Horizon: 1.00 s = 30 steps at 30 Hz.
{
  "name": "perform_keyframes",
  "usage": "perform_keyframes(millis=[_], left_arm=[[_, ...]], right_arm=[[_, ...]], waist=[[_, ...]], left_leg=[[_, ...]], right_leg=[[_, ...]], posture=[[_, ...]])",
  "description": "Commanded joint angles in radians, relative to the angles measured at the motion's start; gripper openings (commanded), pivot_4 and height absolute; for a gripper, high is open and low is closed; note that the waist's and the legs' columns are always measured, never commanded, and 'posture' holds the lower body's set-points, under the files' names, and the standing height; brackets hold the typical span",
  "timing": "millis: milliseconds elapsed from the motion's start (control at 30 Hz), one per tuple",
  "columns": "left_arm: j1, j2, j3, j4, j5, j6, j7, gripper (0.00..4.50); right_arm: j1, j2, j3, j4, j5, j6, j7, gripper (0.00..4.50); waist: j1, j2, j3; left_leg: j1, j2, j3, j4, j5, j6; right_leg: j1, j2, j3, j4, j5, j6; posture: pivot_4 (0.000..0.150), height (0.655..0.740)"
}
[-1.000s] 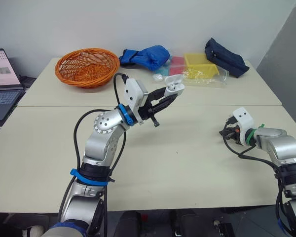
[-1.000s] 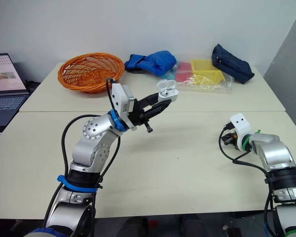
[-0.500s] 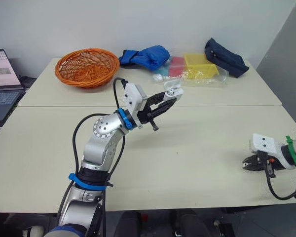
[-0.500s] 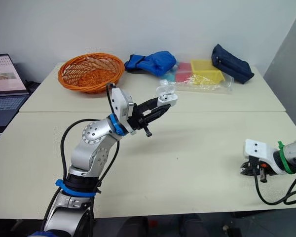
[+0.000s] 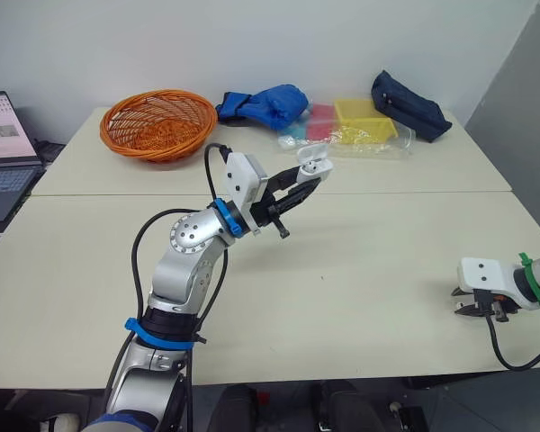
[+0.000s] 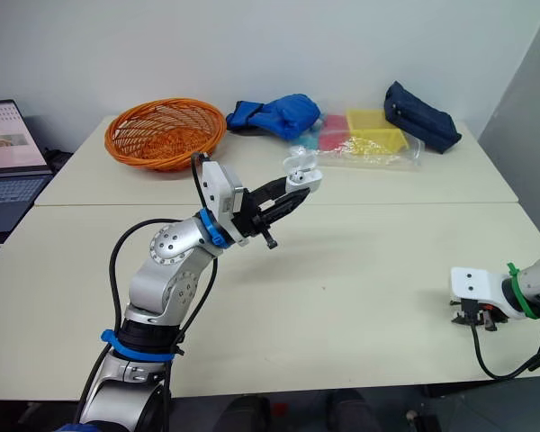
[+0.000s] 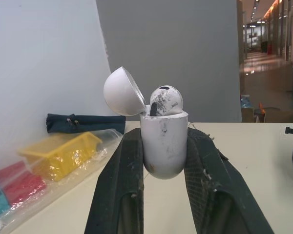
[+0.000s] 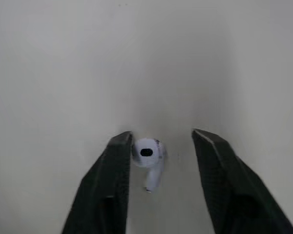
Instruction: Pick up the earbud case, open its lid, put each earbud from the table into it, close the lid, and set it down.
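My left gripper [image 5: 308, 177] is shut on the white earbud case [image 7: 163, 141], held up above the middle of the table. The case's lid [image 7: 121, 91] stands open, and one white earbud [image 7: 166, 100] sits in the case. At the table's right edge, near the front, my right gripper [image 5: 475, 310] points down at the tabletop. In the right wrist view this gripper [image 8: 161, 135] is open, and a second white earbud [image 8: 147, 155] lies on the table between its fingers, close to one of them.
An orange basket [image 5: 157, 121] stands at the back left, with a laptop [image 5: 2, 153] left of the table. A blue cloth [image 5: 265, 102], yellow and red boxes in a plastic bag [image 5: 364, 121] and a navy pouch [image 5: 409, 103] line the back.
My right gripper has swung from the table's mid right out to the near right edge and is now over the earbud. The left gripper holds the open case almost still.
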Motion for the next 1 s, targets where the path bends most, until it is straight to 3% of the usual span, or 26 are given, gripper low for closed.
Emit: perform_keyframes(millis=[33, 133, 467, 567, 667, 1000], left_arm=[[-0.009, 0.001, 0.002, -0.039, -0.008, -0.006, 0.003, 0.75], [-0.009, -0.002, 0.000, -0.037, -0.007, -0.009, 0.004, 0.75], [-0.016, -0.011, -0.002, -0.034, -0.007, -0.009, 0.010, 0.75], [-0.012, -0.012, -0.003, -0.039, -0.005, -0.008, 0.014, 0.75], [-0.004, -0.009, -0.003, -0.047, -0.006, -0.005, 0.017, 0.75], [0.000, -0.005, -0.007, -0.060, -0.009, 0.003, 0.027, 0.75]], right_arm=[[0.045, -0.037, -0.015, -0.012, -0.016, 0.004, 0.025, 3.13], [0.058, -0.046, -0.025, -0.029, -0.019, 0.007, 0.026, 4.12], [0.062, -0.028, -0.036, -0.130, -0.001, 0.167, 0.035, 4.12], [0.056, -0.024, -0.037, -0.126, -0.008, 0.167, 0.033, 3.51], [0.055, -0.025, -0.035, -0.123, -0.015, 0.166, 0.035, 2.49], [0.033, -0.007, -0.015, -0.090, -0.039, 0.154, 0.033, 2.49]], waist=[[0.008, 0.000, 0.000], [0.016, 0.000, 0.000], [0.022, 0.000, 0.000], [0.022, 0.000, 0.000], [0.021, 0.000, 0.000], [0.020, 0.000, 0.000]], left_leg=[[0.001, 0.000, -0.001, 0.000, 0.000, 0.000], [0.002, 0.000, -0.001, -0.001, 0.000, 0.000], [0.002, 0.000, -0.001, -0.001, 0.000, 0.000], [0.002, 0.000, -0.001, -0.001, 0.000, 0.000], [0.002, 0.000, 0.000, -0.001, 0.000, 0.000], [0.002, 0.000, 0.000, -0.001, 0.000, 0.000]], right_leg=[[0.002, 0.000, -0.001, -0.001, 0.000, 0.000], [0.003, 0.000, -0.002, -0.002, -0.001, 0.000], [0.003, 0.000, -0.001, -0.001, -0.001, 0.000], [0.003, 0.000, -0.001, -0.001, -0.001, 0.000], [0.003, 0.000, -0.001, -0.001, -0.001, 0.000], [0.003, 0.000, -0.001, -0.001, 0.000, 0.000]], posture=[[0.150, 0.7400], [0.150, 0.7400], [0.150, 0.7400], [0.150, 0.7400], [0.150, 0.7400], [0.150, 0.7400]])
